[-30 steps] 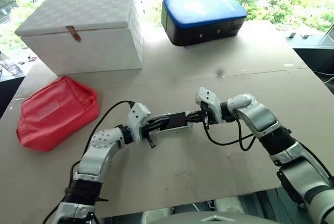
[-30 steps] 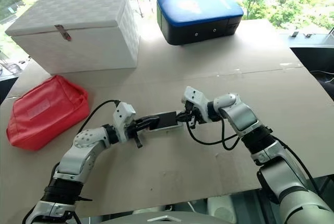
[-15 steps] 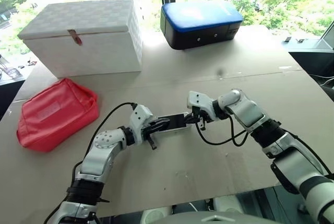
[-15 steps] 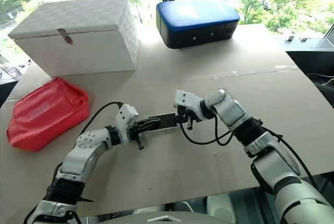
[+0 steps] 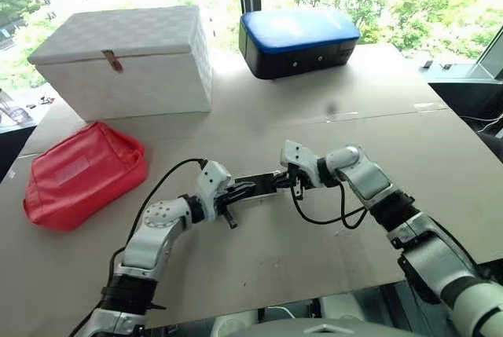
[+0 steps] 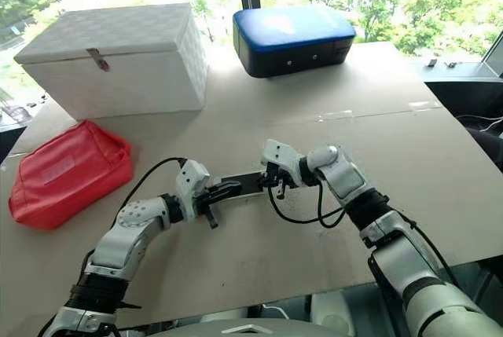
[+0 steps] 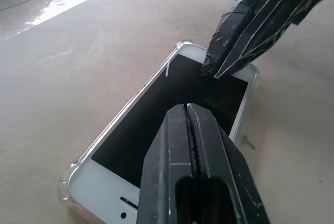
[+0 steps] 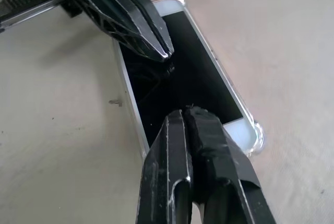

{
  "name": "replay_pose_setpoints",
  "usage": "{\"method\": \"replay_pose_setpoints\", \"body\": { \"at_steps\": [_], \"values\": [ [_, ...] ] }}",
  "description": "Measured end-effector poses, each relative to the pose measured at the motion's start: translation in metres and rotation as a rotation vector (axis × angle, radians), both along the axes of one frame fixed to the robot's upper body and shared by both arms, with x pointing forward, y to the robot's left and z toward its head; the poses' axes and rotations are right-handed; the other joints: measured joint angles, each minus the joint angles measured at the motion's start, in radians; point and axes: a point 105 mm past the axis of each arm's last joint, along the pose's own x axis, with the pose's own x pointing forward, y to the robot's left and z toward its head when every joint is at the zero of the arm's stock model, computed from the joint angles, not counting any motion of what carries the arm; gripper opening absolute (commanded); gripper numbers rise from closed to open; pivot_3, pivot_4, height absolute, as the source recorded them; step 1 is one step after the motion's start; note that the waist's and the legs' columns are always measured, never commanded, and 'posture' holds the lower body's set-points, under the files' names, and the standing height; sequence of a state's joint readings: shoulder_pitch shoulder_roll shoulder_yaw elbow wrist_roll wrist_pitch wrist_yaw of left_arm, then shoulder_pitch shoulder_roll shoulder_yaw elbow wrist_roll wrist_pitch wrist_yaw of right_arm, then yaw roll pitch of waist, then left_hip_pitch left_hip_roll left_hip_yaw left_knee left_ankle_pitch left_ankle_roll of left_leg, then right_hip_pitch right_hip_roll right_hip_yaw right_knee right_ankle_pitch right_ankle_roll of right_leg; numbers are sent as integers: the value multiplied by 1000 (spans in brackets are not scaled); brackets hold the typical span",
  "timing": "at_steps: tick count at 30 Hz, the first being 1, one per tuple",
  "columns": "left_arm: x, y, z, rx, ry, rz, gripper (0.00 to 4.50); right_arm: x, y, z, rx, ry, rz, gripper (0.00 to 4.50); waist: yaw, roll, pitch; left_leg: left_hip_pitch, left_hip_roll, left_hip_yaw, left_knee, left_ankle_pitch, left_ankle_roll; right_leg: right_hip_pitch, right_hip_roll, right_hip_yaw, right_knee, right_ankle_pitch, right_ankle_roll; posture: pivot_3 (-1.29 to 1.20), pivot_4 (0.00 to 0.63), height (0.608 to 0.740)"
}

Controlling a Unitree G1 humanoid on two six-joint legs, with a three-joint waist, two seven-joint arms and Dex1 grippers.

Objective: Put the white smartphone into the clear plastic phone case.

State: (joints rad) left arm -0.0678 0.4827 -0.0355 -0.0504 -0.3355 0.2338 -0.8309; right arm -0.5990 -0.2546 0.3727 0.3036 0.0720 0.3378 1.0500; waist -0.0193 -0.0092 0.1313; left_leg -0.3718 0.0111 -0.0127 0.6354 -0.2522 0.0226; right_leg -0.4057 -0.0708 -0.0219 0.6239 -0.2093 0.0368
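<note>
The white smartphone (image 7: 156, 125) lies flat, black screen up, on the table in front of me. The clear plastic phone case (image 7: 66, 189) wraps around it, its transparent rim and corners showing past the phone's edges (image 8: 259, 138). My left gripper (image 7: 186, 108) is shut, its tip resting over the middle of the screen. My right gripper (image 8: 182, 113) comes from the opposite end, also shut, tip down on the screen. In the head view the two grippers (image 5: 247, 188) (image 5: 292, 182) meet over the phone (image 5: 263, 184) from left and right.
A white lidded box (image 5: 126, 58) stands at the back left and a blue-topped black case (image 5: 299, 38) at the back centre. A red pouch (image 5: 82, 172) lies to the left. The table's front edge (image 5: 314, 294) runs close below my arms.
The head camera has shifted a little. My right wrist has tilted slightly over the phone. Both grippers stay shut on the screen and the phone has not moved.
</note>
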Motion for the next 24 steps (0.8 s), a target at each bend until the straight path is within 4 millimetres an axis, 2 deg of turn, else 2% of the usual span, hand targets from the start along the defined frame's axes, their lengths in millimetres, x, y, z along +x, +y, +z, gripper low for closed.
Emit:
{"method": "replay_pose_setpoints", "body": {
  "at_steps": [1,2,3,4,5,6,8,9,12,13,14,19,21,24],
  "values": [
    [0,2,5,-30,-14,23,19,-1,-3,5,58,-11,-47,0,1,2,2,-9,-1,1,0,3,5,-8,1,-2,1,1,0,0,150,740],
    [2,3,7,-51,-24,46,19,0,-7,7,92,-12,-86,0,3,1,5,-14,-1,1,0,6,1,-13,3,-3,2,4,2,0,150,740],
    [4,5,13,-89,-39,81,19,1,-14,14,136,-26,-135,0,7,0,8,-19,-1,0,1,6,0,-16,5,-4,2,6,-2,0,150,740],
    [6,10,20,-124,-62,119,0,4,-24,24,172,-61,-190,577,8,-1,10,-26,-1,-1,2,7,0,-21,5,-4,2,6,-2,0,150,740],
    [8,16,27,-155,-84,159,538,8,-38,36,194,-115,-252,870,11,-1,12,-32,-3,-1,2,7,-1,-26,4,-4,2,7,-2,0,150,740],
    [10,25,33,-181,-104,203,880,10,-53,46,195,-168,-304,1359,14,-2,12,-33,-4,-1,2,7,-1,-26,2,-5,0,7,-2,0,150,740],
    [11,41,48,-223,-151,276,1787,7,-84,56,173,-238,-383,2275,19,-3,13,-36,-6,0,2,6,-1,-26,0,-6,-5,6,-1,0,150,740],
    [8,48,53,-234,-171,299,2296,0,-97,54,160,-241,-411,2819,22,-3,13,-38,-6,0,2,5,0,-26,0,-7,-9,6,-1,0,150,740],
    [-4,58,55,-226,-165,313,3773,-20,-116,42,135,-198,-450,4304,21,-3,16,-41,-7,1,2,3,4,-26,0,-6,-16,8,2,0,150,740],
    [-9,60,53,-222,-157,313,4247,-25,-121,40,127,-191,-457,4500,20,-4,17,-41,-7,2,3,2,4,-26,-1,-6,-16,8,3,0,150,740],
    [-17,62,49,-209,-127,302,4424,-32,-129,40,113,-193,-469,4500,19,-4,19,-41,-7,2,3,2,5,-26,-1,-6,-16,8,3,0,150,740],
    [-68,81,30,-95,19,305,4424,-74,-176,33,54,-164,-585,4500,23,-8,23,-41,-5,1,3,2,5,-26,1,-7,-17,3,3,0,150,740],
    [-79,89,31,-61,28,323,4424,-89,-186,28,39,-131,-615,4500,30,-8,25,-40,-5,1,4,2,5,-26,1,-8,-16,2,3,0,150,740],
    [-82,94,32,-47,27,340,4424,-99,-190,28,31,-134,-632,4500,33,-6,26,-38,-2,1,9,2,5,-24,1,-10,-13,2,4,0,150,740]
  ]
}}
